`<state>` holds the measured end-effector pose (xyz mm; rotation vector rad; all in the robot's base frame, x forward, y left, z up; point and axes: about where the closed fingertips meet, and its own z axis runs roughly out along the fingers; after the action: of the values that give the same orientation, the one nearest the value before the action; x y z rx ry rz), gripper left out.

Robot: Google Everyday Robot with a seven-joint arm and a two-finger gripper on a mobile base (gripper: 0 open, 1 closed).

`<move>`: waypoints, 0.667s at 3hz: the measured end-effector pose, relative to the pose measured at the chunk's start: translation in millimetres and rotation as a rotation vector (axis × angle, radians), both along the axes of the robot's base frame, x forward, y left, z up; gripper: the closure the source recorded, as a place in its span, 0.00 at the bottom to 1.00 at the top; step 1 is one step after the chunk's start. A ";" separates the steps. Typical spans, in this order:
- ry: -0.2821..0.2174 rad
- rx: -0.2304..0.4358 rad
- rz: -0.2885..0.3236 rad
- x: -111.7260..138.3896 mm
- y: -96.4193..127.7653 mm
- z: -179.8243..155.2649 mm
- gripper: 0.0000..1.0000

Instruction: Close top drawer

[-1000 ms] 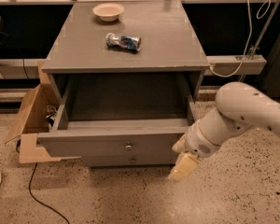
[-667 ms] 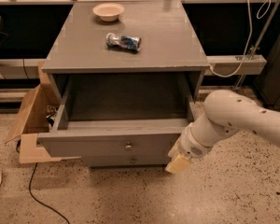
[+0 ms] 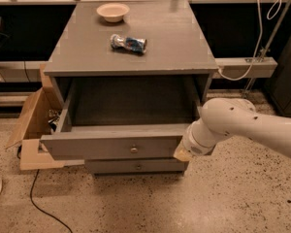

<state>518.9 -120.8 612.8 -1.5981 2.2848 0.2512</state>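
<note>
Top drawer: pulled well out.
Gripper: at the drawer front's right end, likely set there to push it in (spread or closed, I cannot tell).

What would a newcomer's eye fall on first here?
The top drawer, pulled far out of the grey cabinet, dominates the middle. At the right end of its front sits the gripper, on a bulky white arm reaching in from the right. On the cabinet's top lie a small bowl and a blue and silver can.
</note>
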 end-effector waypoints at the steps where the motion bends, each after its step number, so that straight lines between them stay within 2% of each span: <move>1: -0.092 0.007 -0.044 22.3 1.7 4.7 1.00; 2: -0.088 0.006 -0.042 21.3 1.7 4.2 1.00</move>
<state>540.2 -119.2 617.1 -1.5251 2.2460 0.1736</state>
